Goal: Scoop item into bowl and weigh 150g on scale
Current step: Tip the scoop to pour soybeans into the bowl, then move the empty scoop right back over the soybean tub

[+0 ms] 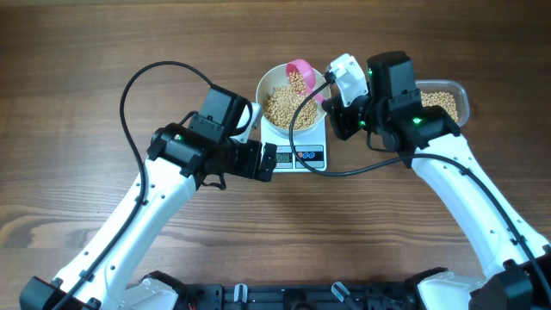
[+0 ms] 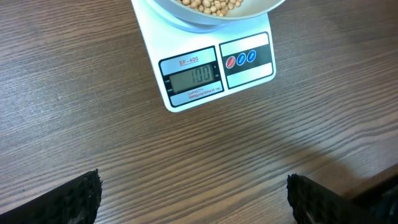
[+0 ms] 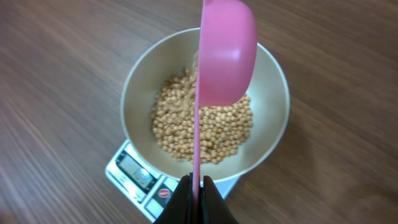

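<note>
The white bowl stands on the white scale and holds a heap of tan beans. My right gripper is shut on the thin handle of a pink scoop. The scoop is tipped on its side above the beans in the bowl. My left gripper is open over bare table just in front of the scale, with nothing between its fingers. The scale's display is lit with digits.
A clear plastic tub with more beans sits at the back right, partly behind my right arm. A black cable loops over the table to the left of the bowl. The table is dark wood.
</note>
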Tool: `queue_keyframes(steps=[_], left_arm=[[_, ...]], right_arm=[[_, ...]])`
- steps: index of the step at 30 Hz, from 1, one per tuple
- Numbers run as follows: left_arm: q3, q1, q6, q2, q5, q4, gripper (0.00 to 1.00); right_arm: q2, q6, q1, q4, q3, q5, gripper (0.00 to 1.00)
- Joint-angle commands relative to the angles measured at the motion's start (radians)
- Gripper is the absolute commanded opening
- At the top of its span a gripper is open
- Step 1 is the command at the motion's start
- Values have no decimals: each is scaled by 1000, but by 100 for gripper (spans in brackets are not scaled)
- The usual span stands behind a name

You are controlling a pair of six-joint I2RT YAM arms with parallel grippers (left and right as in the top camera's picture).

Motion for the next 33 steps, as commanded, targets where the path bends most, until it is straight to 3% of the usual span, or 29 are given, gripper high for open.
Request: queue_keyframes(steps=[1, 15, 24, 33], left_arm=[[-3, -3, -2, 4, 12, 2, 100], [-3, -3, -2, 4, 12, 2, 100], [-3, -3, -2, 4, 12, 2, 100], [-3, -3, -2, 4, 12, 2, 100]], right_arm=[[-14, -40, 5, 3, 19, 79, 5], [-14, -194, 52, 8, 19, 171, 4], [-14, -345, 150, 12, 19, 413, 4], [-14, -191, 155, 14, 19, 312, 4]])
